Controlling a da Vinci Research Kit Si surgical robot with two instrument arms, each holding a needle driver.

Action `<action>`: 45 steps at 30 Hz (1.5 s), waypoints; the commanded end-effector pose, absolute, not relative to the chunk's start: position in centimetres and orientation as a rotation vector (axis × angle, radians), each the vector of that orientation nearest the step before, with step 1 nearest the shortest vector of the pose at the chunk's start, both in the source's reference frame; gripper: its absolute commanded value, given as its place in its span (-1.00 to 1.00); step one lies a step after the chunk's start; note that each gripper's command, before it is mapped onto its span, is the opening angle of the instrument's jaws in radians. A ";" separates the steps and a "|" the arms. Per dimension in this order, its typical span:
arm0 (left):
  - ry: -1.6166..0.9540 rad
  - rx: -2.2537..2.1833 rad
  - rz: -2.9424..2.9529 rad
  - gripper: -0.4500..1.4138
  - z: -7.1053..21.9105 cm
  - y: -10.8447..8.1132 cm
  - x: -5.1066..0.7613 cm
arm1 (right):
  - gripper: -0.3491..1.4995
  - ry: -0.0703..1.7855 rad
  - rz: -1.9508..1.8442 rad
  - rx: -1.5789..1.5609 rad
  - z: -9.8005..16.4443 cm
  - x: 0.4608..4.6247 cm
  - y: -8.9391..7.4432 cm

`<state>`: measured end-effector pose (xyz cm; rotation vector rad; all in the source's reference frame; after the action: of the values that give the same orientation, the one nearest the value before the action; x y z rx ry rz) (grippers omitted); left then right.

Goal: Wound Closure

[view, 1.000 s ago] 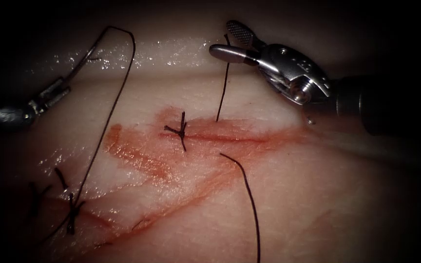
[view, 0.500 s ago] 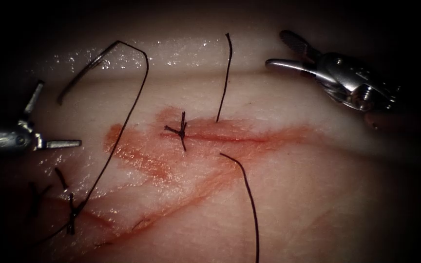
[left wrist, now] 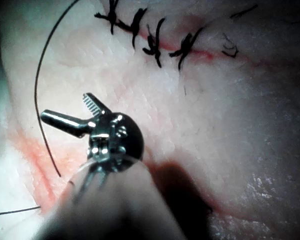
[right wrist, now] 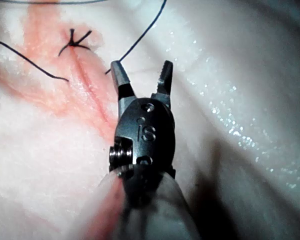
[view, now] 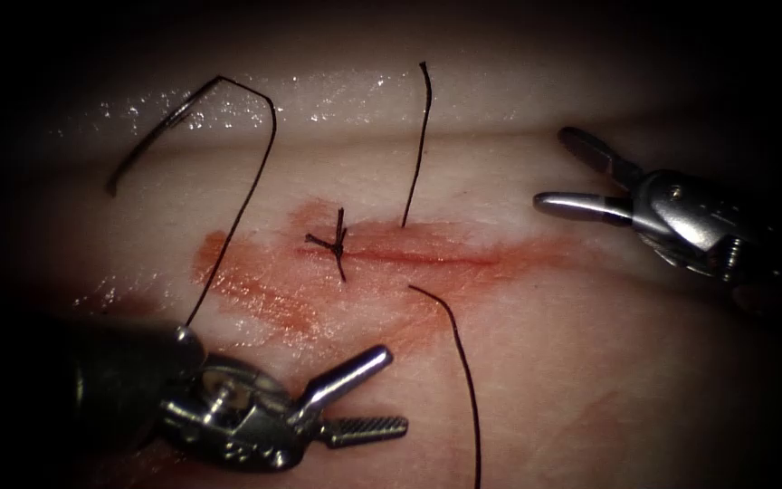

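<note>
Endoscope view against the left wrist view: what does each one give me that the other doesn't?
Endoscope: the needle lying free on the tissue at left, the open, empty right claw, and one knot on the cut. Left wrist: a row of finished stitches. Both: the left claw, open and holding nothing, and the long thread.
</note>
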<state>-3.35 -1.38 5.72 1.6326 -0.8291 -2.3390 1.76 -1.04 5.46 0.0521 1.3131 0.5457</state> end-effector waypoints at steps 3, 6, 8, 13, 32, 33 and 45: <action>-0.833 1.643 -2.317 0.08 5.7 -1.4 -3.50 | 0.80 1.288 0.567 0.025 5.5 1.82 -1.0; -0.826 1.657 -2.300 0.04 5.6 -1.5 -3.56 | 0.76 1.275 0.585 -0.004 5.5 1.76 -1.0; -0.819 1.666 -2.296 0.04 5.5 -1.5 -3.57 | 0.76 1.277 0.593 -0.016 5.5 1.73 -1.0; -0.810 1.680 -2.287 0.01 5.4 -1.4 -3.62 | 0.74 1.283 0.590 -0.013 5.5 1.70 -1.0; -0.815 1.679 -2.222 -0.32 5.3 -1.5 -3.88 | 0.80 1.275 0.594 -0.019 5.5 1.72 -1.0; -0.833 1.660 -2.208 -0.75 5.2 -1.5 -3.90 | 0.78 1.274 0.594 -0.020 5.5 1.73 -1.0; -0.831 1.619 -2.205 -1.00 5.3 -1.2 -3.66 | 0.71 1.316 0.329 0.019 5.3 1.93 -1.3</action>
<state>-3.55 -1.10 5.28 1.6148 -0.8316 -2.2100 1.84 -1.33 5.26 0.0152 1.3155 0.3058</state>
